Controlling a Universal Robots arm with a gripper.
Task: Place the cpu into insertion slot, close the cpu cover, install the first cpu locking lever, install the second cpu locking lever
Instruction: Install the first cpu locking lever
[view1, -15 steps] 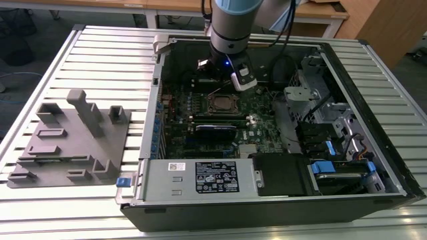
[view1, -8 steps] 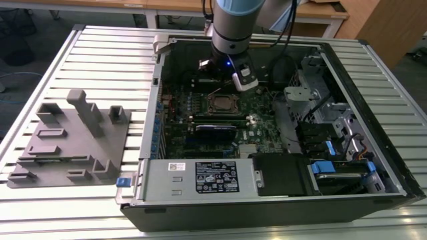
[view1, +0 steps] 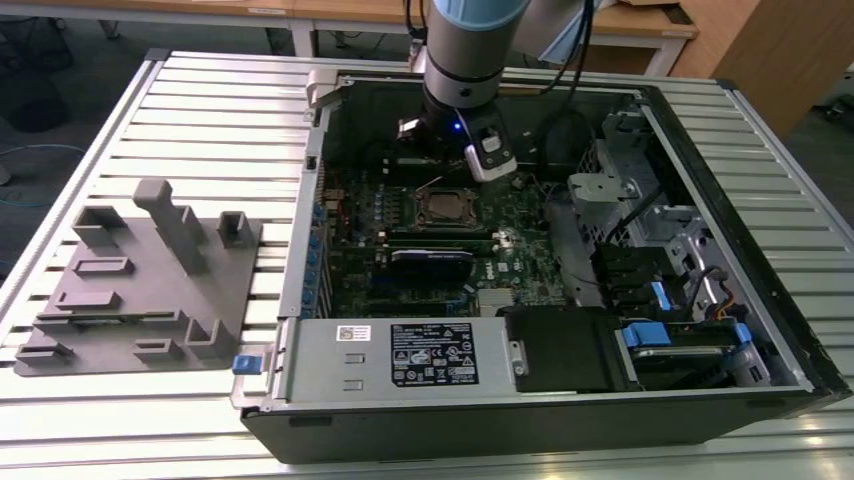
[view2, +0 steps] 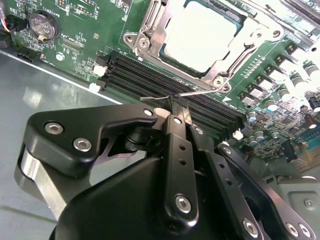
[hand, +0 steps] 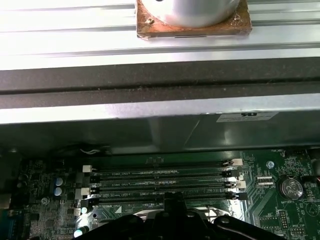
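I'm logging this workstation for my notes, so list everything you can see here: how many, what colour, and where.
table: one, silvery, slatted, under everything
computer case: one, black, lying open on the table
fixture tray: one, grey, on the table at the exterior view's left of the case
motherboard: one, green, inside the case
cpu cover: one, silvery frame, down on the motherboard
cpu: one, dull silver, framed by the cpu cover
locking lever: one, thin silvery wire, over the memory slots
memory slots: several, black, beside the cpu cover
coin battery: one, silver, on the motherboard
arm: one, grey and blue, above the case
gripper: one, black, tip at the locking lever
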